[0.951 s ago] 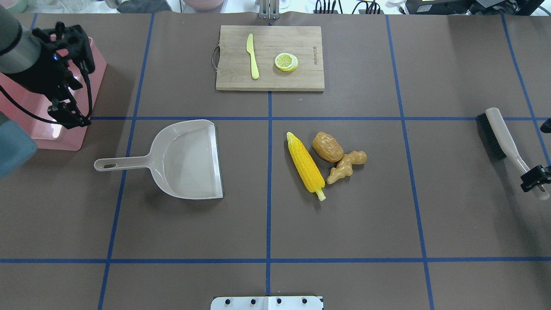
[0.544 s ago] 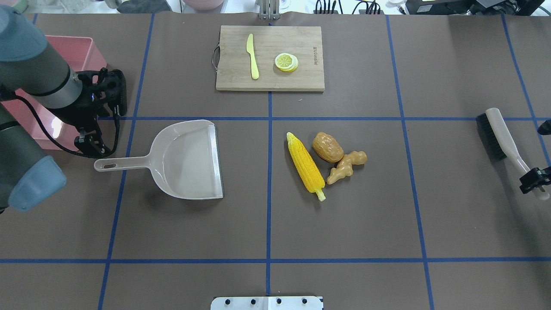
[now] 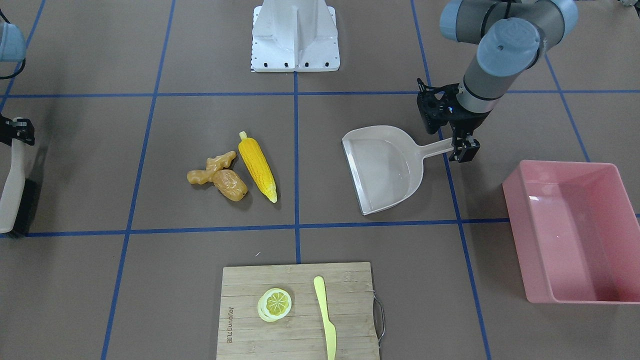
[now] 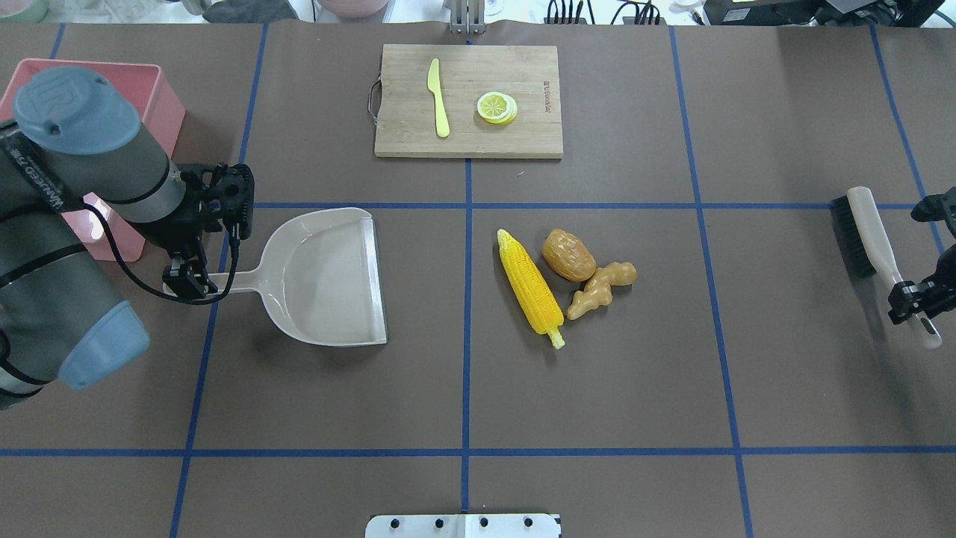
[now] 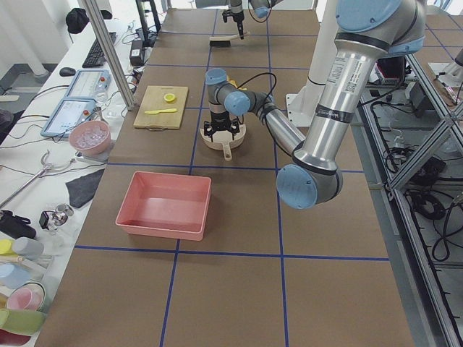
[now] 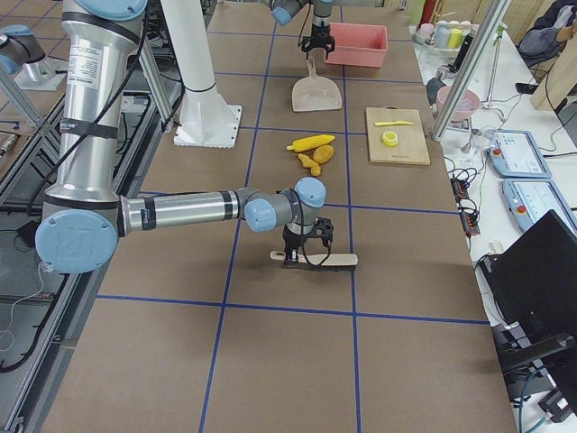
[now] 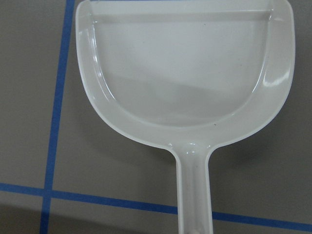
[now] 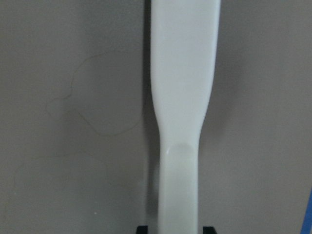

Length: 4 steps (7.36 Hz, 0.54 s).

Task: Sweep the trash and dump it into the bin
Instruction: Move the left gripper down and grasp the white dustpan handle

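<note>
The left gripper [image 4: 187, 280] hangs over the handle end of the beige plastic dustpan [image 4: 321, 276]; I cannot tell whether its fingers are apart or clamped. The right gripper [image 4: 913, 302], at the right edge, has its fingers [image 8: 142, 229] apart astride the handle of the black-bristled beige brush [image 4: 870, 235]. The yellow corn cob [image 4: 530, 288], brown potato [image 4: 568, 255] and tan ginger root [image 4: 601, 288] cluster mid-table. The pink rectangular tub [image 4: 168, 112], far left, is half hidden by the arm.

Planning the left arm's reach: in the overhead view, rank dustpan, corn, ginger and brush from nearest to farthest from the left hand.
1. Dustpan, its handle under the left hand.
2. Corn, table centre.
3. Ginger, just right of it.
4. Brush, far right edge.
</note>
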### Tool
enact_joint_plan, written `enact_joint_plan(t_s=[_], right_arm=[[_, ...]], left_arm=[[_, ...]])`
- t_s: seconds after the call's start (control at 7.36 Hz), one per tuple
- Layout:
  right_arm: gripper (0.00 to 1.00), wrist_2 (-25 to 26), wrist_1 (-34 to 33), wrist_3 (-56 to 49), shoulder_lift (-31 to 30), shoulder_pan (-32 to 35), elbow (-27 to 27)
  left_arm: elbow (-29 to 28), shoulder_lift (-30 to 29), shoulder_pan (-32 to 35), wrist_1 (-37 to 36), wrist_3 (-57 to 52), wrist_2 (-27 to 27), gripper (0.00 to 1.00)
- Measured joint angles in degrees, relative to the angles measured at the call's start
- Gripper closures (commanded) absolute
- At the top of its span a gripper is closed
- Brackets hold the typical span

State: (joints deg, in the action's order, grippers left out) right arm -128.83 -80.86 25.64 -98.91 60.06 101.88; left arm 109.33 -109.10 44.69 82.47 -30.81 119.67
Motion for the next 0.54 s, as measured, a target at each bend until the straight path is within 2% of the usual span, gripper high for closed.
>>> enact_joint_plan(t_s=[0.54], right_arm=[[0.47,-0.01,0.17,-0.48,-0.52,0.05,-0.12]], left_arm=[[0.83,3.24,-1.26,2.59,2.38,0.41,0.02]])
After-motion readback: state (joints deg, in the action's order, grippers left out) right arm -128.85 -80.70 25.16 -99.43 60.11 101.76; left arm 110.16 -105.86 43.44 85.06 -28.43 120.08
